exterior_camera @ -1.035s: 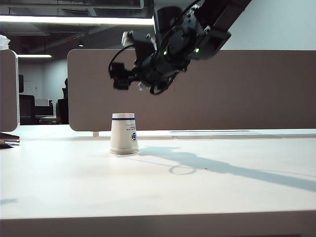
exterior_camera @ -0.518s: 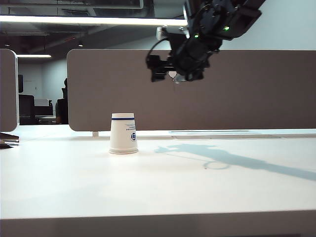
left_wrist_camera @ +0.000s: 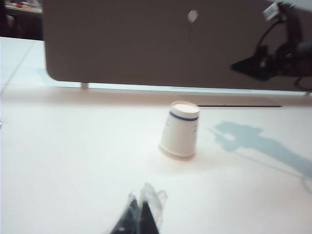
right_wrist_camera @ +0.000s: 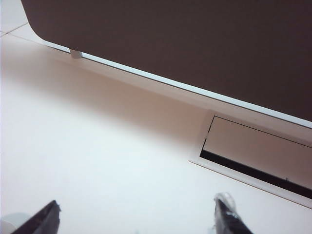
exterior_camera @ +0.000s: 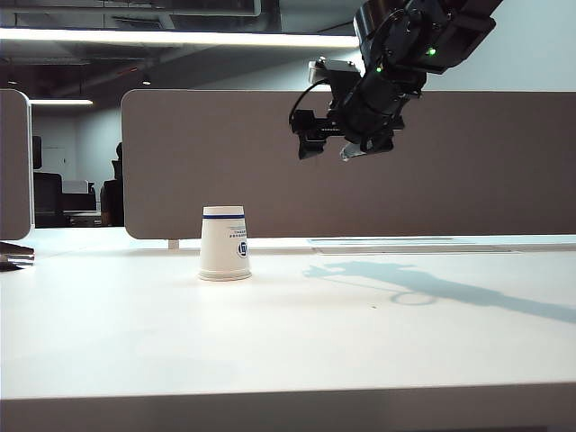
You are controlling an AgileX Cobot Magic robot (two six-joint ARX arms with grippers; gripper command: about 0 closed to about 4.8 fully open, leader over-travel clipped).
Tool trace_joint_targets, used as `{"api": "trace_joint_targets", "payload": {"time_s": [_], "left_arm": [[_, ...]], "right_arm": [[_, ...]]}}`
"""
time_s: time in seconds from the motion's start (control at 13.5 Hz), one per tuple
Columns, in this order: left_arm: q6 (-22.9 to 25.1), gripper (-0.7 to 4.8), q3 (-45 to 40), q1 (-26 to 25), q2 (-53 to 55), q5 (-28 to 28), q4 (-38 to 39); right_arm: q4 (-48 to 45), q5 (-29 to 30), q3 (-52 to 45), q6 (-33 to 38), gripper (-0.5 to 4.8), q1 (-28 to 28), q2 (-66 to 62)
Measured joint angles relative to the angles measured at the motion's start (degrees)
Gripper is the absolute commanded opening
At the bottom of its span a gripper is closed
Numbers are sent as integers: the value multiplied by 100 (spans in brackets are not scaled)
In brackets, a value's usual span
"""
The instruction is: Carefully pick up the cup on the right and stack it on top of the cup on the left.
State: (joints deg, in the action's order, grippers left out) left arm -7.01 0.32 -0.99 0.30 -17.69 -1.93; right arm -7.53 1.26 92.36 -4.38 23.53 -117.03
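— Hovering high over the white counter (exterior_camera: pixel 378 342), my right end effector (exterior_camera: pixel 335 144) is spread wide, empty.
— And the cup?
— One white paper cup with a blue band (exterior_camera: pixel 224 243) stands upside down, well apart. Left end effector (left_wrist_camera: pixel 139 217) — closed, empty.

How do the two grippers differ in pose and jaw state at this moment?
The right gripper hangs high above the table, right of the cup; the left gripper hangs at much the same height, pointing at that cup. The right gripper's fingers stand wide apart; the left gripper's tips look closed together. Neither holds anything.
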Motion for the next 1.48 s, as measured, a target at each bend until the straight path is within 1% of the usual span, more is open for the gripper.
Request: {"api": "trace_joint_targets", "payload": {"time_s": [0.07,0.15,0.22,0.44,0.52,0.59,0.67,0.81,0.89,1.04,1.11,1.18,1.26,1.48], "left_arm": [[48,-5,0,0,0,131,59],[94,-5,0,-2,0,369,160],[94,-5,0,-2,0,358,160],[98,-6,0,-2,0,356,162],[101,-6,0,-2,0,356,160],[247,-6,0,0,0,267,179],[271,-6,0,-2,0,249,210],[426,-6,0,0,0,221,341],[494,-6,0,-2,0,205,564],[505,-6,0,0,0,205,566],[614,-6,0,0,0,-28,564],[614,-6,0,-2,0,-28,566],[616,-6,0,-2,0,-125,564],[616,-6,0,-2,0,-125,564]], "right_arm": [[17,4,0,0,391,-42,0],[101,144,-11,92,391,-334,0],[269,153,-13,103,391,-481,2],[527,138,-72,107,390,-645,55],[481,129,-149,109,390,-654,105],[-57,109,-570,107,390,-654,616],[-313,55,-901,107,390,-662,997],[-323,39,-1272,90,390,-667,1246],[-881,11,-2527,-52,389,-667,2197],[-1488,-4,-3355,-66,387,-667,2870],[-1899,-22,-4837,-133,387,-667,4419],[-1891,-85,-4959,-155,387,-667,4568],[-1810,-387,-5838,-177,387,-667,5829],[-1740,-527,-6207,-264,386,-667,6540]]}}
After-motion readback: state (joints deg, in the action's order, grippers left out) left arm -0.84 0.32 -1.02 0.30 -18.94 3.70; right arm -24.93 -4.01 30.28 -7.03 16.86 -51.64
